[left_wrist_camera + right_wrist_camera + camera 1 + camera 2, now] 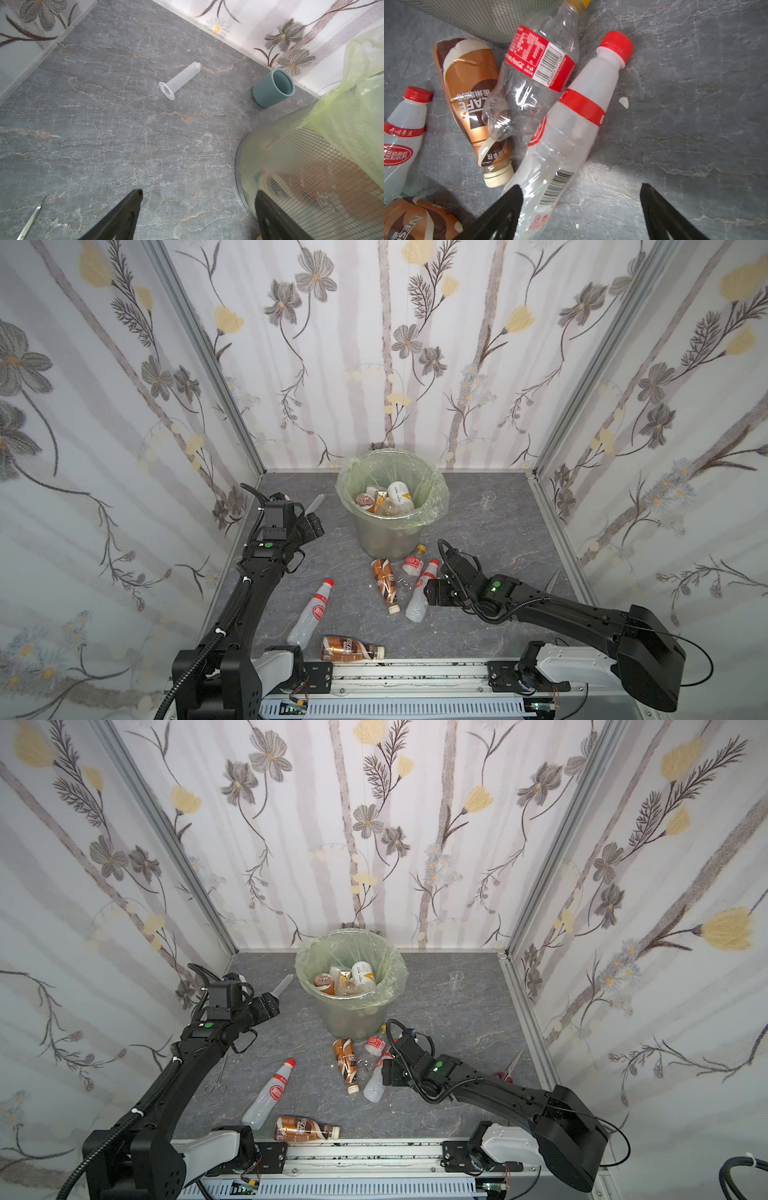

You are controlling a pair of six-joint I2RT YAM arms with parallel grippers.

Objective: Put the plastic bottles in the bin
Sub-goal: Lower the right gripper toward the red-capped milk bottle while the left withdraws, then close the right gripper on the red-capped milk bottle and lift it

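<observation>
Closest, a brown coffee bottle [352, 649] lies by the front rail [415, 672]. Left gripper [198, 193] hangs released beside the bin [386, 539], which holds several bottles [399, 493]. A milky bottle [313, 612], another brown bottle [384, 583], a clear bottle [412, 565] and a red-capped white bottle [571, 124] lie on the worktop [498, 522], the last under the released right gripper [581, 187].

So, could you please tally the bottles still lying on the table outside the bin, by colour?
Milky white bottles: 2
Copper-brown coffee bottles: 2
Clear bottle: 1
Total: 5
</observation>
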